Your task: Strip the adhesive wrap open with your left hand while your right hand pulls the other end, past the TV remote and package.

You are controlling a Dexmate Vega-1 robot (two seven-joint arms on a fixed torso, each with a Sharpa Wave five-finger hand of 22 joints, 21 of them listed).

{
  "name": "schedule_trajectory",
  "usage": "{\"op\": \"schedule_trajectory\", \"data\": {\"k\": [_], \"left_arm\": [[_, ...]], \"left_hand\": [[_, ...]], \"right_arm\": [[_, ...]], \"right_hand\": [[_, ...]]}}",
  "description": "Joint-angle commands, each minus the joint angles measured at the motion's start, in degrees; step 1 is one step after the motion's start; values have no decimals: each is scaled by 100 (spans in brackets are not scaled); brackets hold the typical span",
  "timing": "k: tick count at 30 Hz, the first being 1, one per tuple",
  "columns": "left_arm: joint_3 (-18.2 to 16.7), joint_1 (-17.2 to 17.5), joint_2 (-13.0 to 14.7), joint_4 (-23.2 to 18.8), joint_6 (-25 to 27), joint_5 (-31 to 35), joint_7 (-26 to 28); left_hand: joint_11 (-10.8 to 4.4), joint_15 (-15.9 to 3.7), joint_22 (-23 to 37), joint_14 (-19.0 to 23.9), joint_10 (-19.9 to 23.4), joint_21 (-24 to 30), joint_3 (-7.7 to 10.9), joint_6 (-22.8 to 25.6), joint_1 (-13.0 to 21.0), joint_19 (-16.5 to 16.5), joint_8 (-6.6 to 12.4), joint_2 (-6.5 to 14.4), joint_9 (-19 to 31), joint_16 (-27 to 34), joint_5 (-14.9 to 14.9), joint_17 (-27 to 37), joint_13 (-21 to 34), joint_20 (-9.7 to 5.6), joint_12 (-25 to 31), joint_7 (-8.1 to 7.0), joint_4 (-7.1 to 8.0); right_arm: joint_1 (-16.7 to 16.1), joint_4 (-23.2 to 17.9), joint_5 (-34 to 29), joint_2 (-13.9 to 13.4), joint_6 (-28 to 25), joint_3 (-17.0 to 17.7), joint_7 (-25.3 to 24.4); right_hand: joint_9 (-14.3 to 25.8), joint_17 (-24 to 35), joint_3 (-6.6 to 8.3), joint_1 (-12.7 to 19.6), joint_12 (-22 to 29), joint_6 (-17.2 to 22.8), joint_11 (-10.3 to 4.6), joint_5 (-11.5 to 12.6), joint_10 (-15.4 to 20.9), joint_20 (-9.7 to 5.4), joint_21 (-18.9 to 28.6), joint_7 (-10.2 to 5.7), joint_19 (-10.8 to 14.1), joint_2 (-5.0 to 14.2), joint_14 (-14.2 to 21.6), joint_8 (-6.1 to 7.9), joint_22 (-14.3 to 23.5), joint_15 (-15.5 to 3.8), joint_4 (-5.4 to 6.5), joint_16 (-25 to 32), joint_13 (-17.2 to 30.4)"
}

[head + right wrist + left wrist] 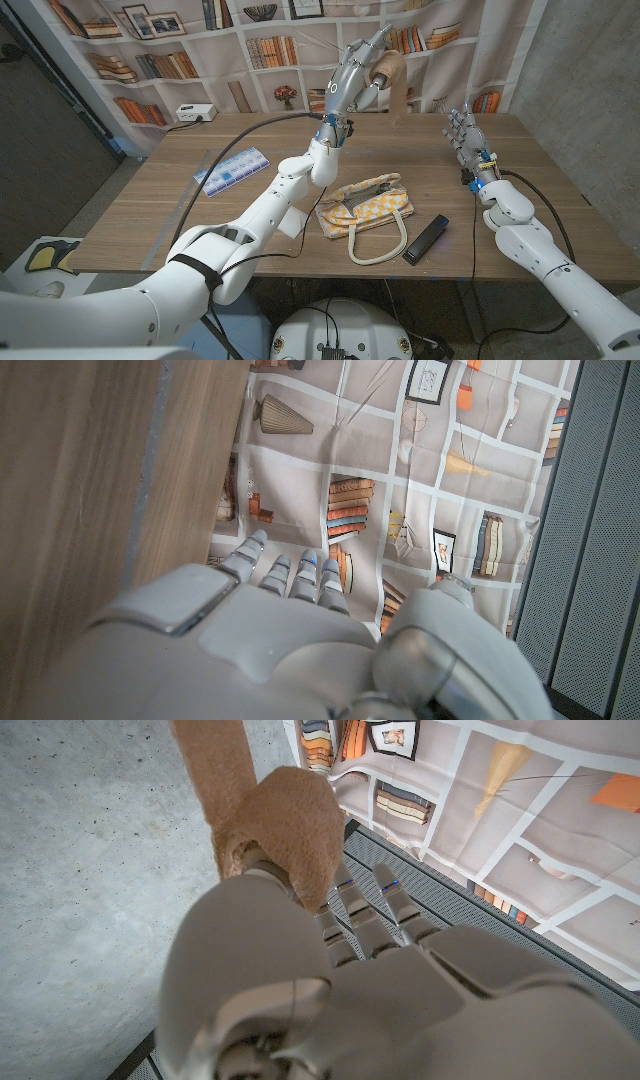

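Nearest the table's front edge lie a black TV remote [425,240] and, just left of it, a yellow checked bag [366,209] with white handles (presumably the task's package), both around the middle of the table. Farther back, the right hand [464,135] stands upright above the right side of the table, fingers apart and grasping nothing. Farthest, the left hand [357,72] is raised high over the table's back edge, fingers open, with a tan roll of adhesive wrap [386,69] stuck on the thumb.

By my reading the step in hand is the set-up: the roll is lifted, but the right hand has not yet taken the loose end. Next it must reach across and pinch that end, then draw away.

The wrap [280,820] looks soft and fuzzy, a strip trailing from the bundle.
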Motion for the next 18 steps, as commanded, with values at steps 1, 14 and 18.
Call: {"op": "schedule_trajectory", "data": {"k": [1,14,18], "left_arm": [[-217,22,-160,60,-163,103,0],[-499,106,-360,193,-333,95,0],[-562,143,-399,201,-374,73,0]], "left_hand": [[-3,54,15,-173,-96,-12,208,-57,-43,-39,65,63,-1,-122,34,-40,-64,12,-50,6,60],[24,62,37,-341,-294,21,423,-159,-1120,-60,125,80,-29,-278,140,-138,-346,17,-239,-29,1365],[0,59,41,-336,-310,23,461,-167,-1224,-74,129,89,-30,-280,170,-144,-370,17,-253,-29,1467]], "right_arm": [[8,31,22,22,-6,4,-15],[80,71,-16,34,-28,-37,-9],[98,100,-31,33,-5,-49,24]], "right_hand": [[14,12,19,2,-1,49,-42,2,25,21,14,10,17,42,-4,31,23,-69,3,11,12],[15,12,23,2,-3,58,-44,1,24,19,13,6,17,44,-6,30,23,-73,2,9,12],[15,12,23,1,-3,59,-46,1,24,18,13,2,17,42,-7,29,23,-69,2,8,12]]}}
